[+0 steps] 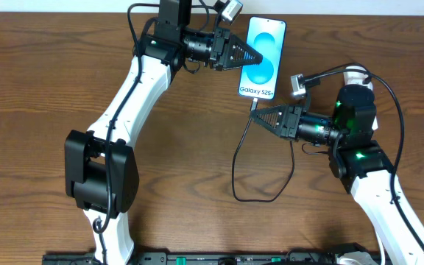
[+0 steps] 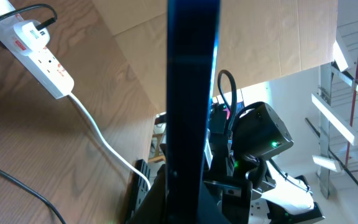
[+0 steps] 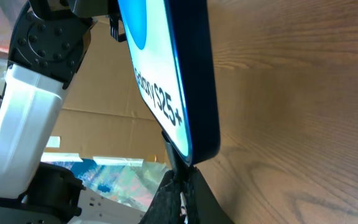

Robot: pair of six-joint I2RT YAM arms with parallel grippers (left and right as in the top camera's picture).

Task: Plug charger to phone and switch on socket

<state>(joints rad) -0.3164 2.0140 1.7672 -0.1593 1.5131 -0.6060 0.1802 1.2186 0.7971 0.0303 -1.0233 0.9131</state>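
Note:
The phone [image 1: 262, 51] is lifted off the table, screen lit blue with "Galaxy S25+" at its near short end. My left gripper [image 1: 260, 57] is shut on it from the left; in the left wrist view the phone [image 2: 191, 93] is a dark upright bar between the jaws of that gripper [image 2: 191, 202]. My right gripper [image 1: 255, 111] is shut on the charger's plug tip [image 3: 169, 148], which meets the phone's [image 3: 166, 74] lower short edge. The charger cable [image 1: 235, 177] loops down across the table. The socket [image 2: 42, 53] lies at the far left of the left wrist view, a plug in it.
A white cord [image 2: 107, 146] runs from the socket toward the table's edge. The right arm [image 1: 355, 140] covers the right side of the table, with a white piece [image 1: 356, 73] showing behind it. Cardboard panels [image 2: 272, 37] stand beyond the table.

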